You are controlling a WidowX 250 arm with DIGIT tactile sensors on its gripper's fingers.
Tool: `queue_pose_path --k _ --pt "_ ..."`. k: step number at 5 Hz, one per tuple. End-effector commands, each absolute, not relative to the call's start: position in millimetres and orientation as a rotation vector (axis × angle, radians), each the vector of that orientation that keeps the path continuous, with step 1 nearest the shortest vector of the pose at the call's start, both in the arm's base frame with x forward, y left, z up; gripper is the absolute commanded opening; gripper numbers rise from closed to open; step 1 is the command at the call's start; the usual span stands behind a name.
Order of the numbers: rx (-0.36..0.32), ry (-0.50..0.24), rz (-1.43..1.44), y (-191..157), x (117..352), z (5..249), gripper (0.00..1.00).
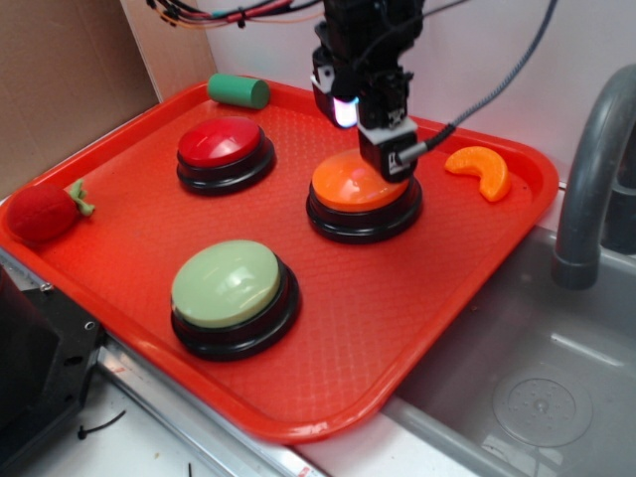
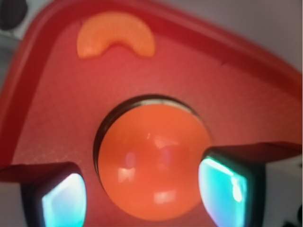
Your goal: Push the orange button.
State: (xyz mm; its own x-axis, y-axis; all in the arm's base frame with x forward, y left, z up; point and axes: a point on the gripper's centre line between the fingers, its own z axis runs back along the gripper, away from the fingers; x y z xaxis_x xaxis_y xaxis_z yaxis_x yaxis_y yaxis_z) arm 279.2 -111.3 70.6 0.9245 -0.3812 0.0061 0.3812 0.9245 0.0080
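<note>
The orange button [image 1: 356,186], a glossy orange dome on a black base, sits right of centre on the red tray [image 1: 397,318]. My gripper [image 1: 383,159] hangs straight over its far side, fingertips at or just above the dome; I cannot tell if they touch it. In the wrist view the dome [image 2: 154,165] fills the space between my two fingers [image 2: 64,201], which stand wide apart with nothing held. The gripper [image 2: 147,201] is open.
A red-domed button [image 1: 225,151] and a pale-green-domed button [image 1: 233,294] stand on the tray to the left. An orange slice toy [image 1: 481,168] [image 2: 116,40], a green cylinder [image 1: 238,90] and a strawberry toy [image 1: 45,212] lie near the tray's edges. A sink [image 1: 537,388] with a grey tap [image 1: 596,179] is on the right.
</note>
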Motion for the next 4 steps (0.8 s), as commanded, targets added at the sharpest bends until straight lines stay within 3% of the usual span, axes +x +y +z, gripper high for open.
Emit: queue_pose_path --k 1,2,4 --pt "-0.018 0.019 -0.409 -111.1 281.0 58.3 1.00" --pt "-0.017 0.022 -0.412 -110.8 281.7 58.8 1.00" --pt "0.034 -0.011 -0.425 -116.8 286.9 89.0 1.00"
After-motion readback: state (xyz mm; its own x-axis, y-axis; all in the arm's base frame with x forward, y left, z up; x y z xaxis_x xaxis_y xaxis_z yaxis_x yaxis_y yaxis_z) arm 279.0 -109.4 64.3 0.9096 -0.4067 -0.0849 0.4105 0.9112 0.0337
